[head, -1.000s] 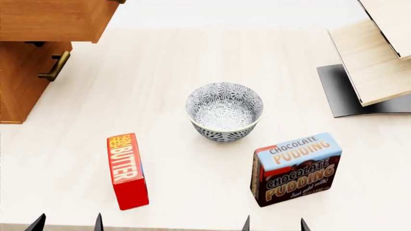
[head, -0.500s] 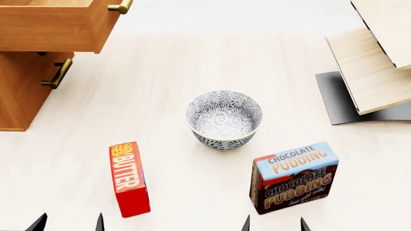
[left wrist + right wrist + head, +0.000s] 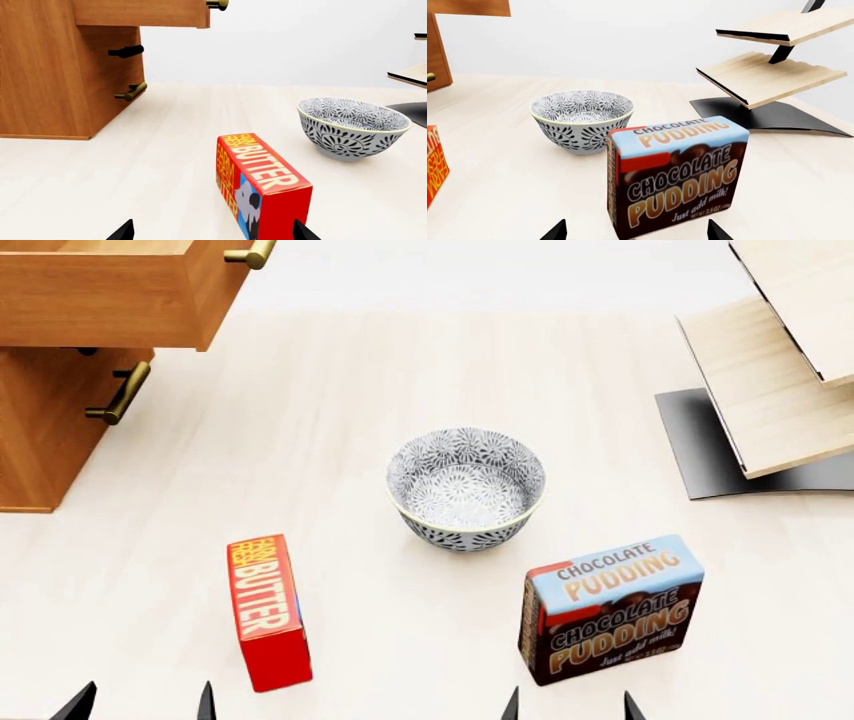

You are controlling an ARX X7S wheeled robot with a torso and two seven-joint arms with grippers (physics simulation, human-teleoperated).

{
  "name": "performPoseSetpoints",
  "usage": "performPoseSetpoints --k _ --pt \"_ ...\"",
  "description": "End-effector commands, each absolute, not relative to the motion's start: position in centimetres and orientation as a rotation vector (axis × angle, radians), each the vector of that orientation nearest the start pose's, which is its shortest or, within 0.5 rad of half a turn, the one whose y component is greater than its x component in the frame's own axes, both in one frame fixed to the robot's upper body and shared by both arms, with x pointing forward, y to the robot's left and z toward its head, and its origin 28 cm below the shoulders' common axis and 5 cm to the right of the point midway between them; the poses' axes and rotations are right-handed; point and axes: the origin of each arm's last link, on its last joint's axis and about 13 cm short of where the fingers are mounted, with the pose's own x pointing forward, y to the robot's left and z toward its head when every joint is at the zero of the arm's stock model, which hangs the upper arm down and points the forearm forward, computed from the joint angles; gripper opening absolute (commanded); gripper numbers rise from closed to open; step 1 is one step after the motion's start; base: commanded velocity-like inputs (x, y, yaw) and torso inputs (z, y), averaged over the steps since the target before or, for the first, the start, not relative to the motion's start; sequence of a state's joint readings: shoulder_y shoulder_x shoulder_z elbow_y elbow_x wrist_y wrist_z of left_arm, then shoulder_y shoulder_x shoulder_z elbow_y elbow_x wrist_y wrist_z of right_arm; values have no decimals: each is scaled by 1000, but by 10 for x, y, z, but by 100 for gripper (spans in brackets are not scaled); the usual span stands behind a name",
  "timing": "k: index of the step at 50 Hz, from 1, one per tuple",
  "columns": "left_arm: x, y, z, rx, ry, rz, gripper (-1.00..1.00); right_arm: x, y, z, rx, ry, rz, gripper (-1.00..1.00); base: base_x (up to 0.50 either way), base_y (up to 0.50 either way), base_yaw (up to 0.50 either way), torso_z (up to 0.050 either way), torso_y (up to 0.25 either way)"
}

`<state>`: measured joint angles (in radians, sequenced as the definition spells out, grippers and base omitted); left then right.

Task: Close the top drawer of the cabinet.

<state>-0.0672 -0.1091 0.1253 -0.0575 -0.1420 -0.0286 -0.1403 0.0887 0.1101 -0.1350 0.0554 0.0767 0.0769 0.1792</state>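
Observation:
The top drawer [image 3: 114,295] of orange-brown wood stands pulled out from the cabinet [image 3: 47,430] at the far left, its brass bar handle [image 3: 251,254] at the drawer's front. It also shows in the left wrist view [image 3: 140,12], jutting from the upper part of the cabinet [image 3: 47,75]. My left gripper [image 3: 140,704] is open and empty at the near edge, far from the drawer; in its wrist view [image 3: 210,232] the butter box lies between the tips. My right gripper [image 3: 570,706] is open and empty, just before the pudding box; it also shows in its wrist view [image 3: 635,231].
A red butter box [image 3: 268,610] lies near left, a chocolate pudding box [image 3: 611,606] near right, a patterned bowl [image 3: 466,486] between them farther out. A pale wood shelf rack [image 3: 767,360] on a dark base stands at the right. A lower drawer handle [image 3: 118,393] juts from the cabinet.
Between 1.0 s and 0.5 s ago the view shifted, so everything slid down in the picture and the drawer handle came into sight. Nothing has moved since.

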Motion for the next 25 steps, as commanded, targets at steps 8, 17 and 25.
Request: performPoseSetpoints --k 8,17,25 --pt "224 207 12 -27 39 28 100 227 -98 14 -57 48 -47 100 0 0 0 0 0" --pt "227 207 14 -23 63 35 100 229 -98 18 -58 46 -56 100 0 0 0 0 0" --pt "230 205 26 -23 98 48 100 230 -100 34 -53 40 -89 100 0 0 0 0 0"
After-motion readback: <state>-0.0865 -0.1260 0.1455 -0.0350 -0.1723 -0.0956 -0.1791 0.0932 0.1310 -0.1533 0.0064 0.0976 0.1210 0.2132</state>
